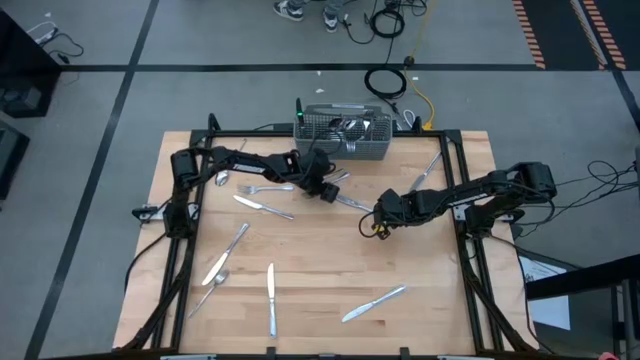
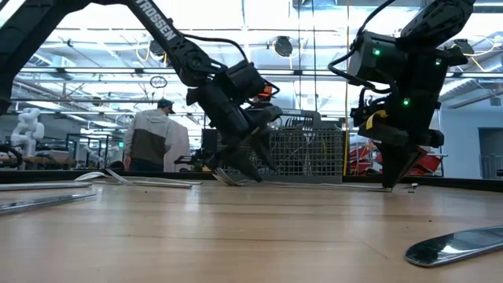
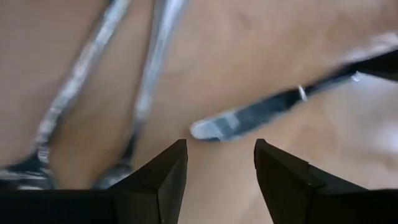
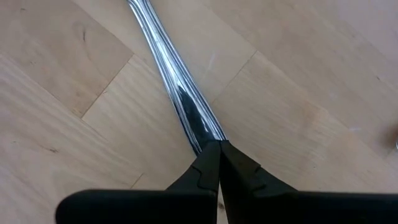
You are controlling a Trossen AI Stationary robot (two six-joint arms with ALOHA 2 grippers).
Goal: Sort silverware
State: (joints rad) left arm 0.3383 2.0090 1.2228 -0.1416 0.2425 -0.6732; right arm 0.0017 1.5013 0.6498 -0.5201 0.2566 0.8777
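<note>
Shiny forks, spoons and knives lie scattered flat on the wooden table [image 1: 320,300]; others stand in the grey wire-mesh basket [image 1: 345,135] at the far edge. My left gripper [image 1: 325,192] is open and low over the table near the basket. In its wrist view the fingers [image 3: 177,171] stand just short of the end of one silver handle [image 3: 217,127], apart from it, with two more pieces [image 3: 149,81] beside it. My right gripper [image 1: 378,226] is at mid-table, tips down at the wood [image 2: 391,185], shut on a slim silver piece [image 4: 177,87]. My right gripper pinches the slim silver piece at the very end of its handle [image 4: 208,138], between the two fingertips [image 4: 233,165]. The fingers come from above, slanting down, in line with the handle. The rest of the piece lies flat on the table, stretching away.
A knife [image 1: 375,303] lies near the near-right corner, another [image 1: 271,298] at the near edge, and a knife and fork [image 1: 222,262] at the near left. More pieces [image 1: 262,203] sit by the left arm. A person [image 2: 153,137] stands beyond the table.
</note>
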